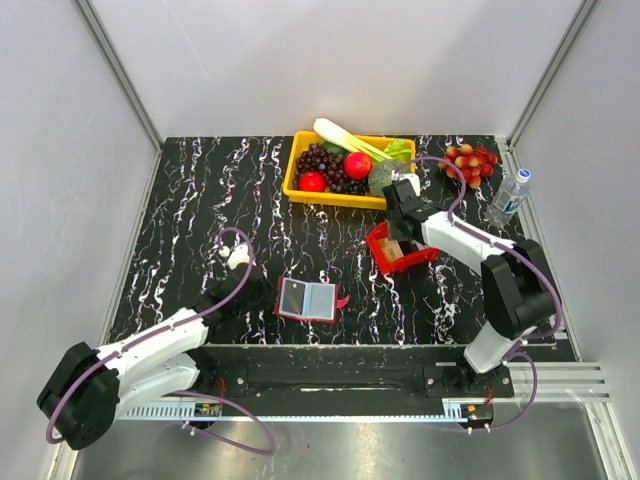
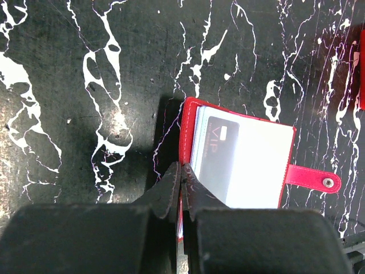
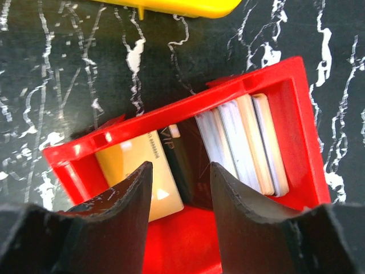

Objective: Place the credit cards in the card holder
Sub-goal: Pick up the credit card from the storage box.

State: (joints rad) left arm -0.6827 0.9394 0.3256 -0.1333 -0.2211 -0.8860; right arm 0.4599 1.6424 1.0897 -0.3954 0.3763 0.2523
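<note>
The dark red card holder (image 1: 306, 299) lies open on the black marbled table. Its pale inner face (image 2: 251, 162) is up, and a black VIP card (image 2: 214, 154) sits in a sleeve. My left gripper (image 2: 183, 171) is shut on the holder's left red edge. The credit cards stand in a bright red tray (image 3: 188, 108): a tan-orange card (image 3: 134, 165), a black card (image 3: 185, 162) and a pale stack (image 3: 245, 142). My right gripper (image 3: 181, 171) hangs open over the tray (image 1: 385, 262), with the black card in line with the gap, and nothing is held.
A yellow crate (image 1: 291, 172) of fruit and vegetables stands behind the tray. A bunch of red fruit (image 1: 470, 163) and a water bottle (image 1: 510, 197) are at the back right. The holder's strap (image 2: 313, 178) sticks out to the right.
</note>
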